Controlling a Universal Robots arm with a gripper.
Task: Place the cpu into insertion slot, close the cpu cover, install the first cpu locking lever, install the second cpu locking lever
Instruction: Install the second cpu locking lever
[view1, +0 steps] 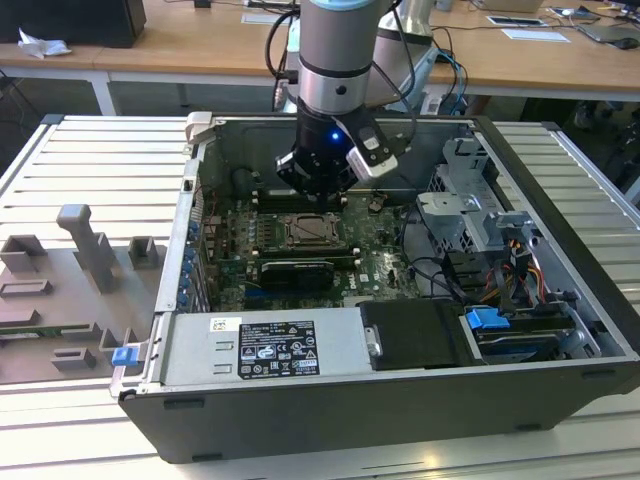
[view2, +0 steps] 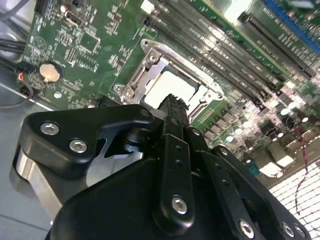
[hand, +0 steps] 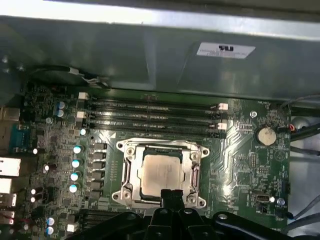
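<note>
A long wooden desk (view1: 200, 45) runs along the back of the room, far behind the pincer (view1: 322, 185). Papers (view1: 536, 34) and a crumpled white cloth (view1: 42, 45) lie on it, and a dark box (view1: 95, 20) stands at one end. The worktop (view1: 90, 160) is pale metal with long ridges. On it, well off to the side of the pincer, sits a grey tray with blocky shapes (view1: 70, 290). The light is bright and even.

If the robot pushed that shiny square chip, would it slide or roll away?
Probably neither. The cpu looks flat, so nothing should roll. It lies inside the insertion slot with the cpu cover framing it, so a sideways push would likely barely shift it.
</note>
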